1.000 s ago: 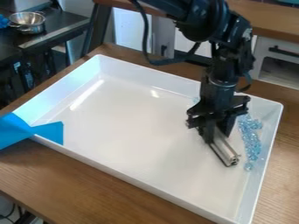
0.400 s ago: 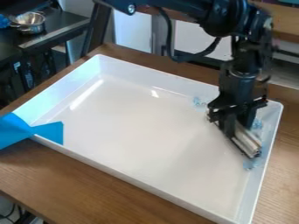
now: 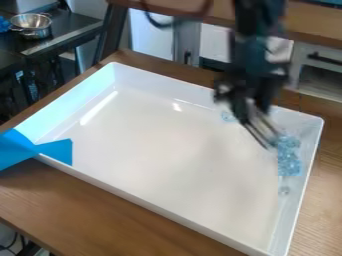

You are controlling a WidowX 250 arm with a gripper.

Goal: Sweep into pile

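Observation:
At the right of the white tray, my gripper hangs shut on a metal-edged sweeping tool, which slants down to the right. The tool's lower end is just left of the upper part of the main bead pile. Clear light-blue beads lie clustered along the tray's right wall. A little group of beads lies by the far wall, left of the gripper. A single bead lies below the main pile near the right wall.
Blue tape covers the tray's left corner. The tray's raised walls surround the beads. Brown wooden table lies around it. A metal bowl stands on a dark counter at the upper left.
My gripper has risen and moved back toward the tray's far side with the tool. Beads it was covering at the right wall now show, bunched more closely than in the oldest frame.

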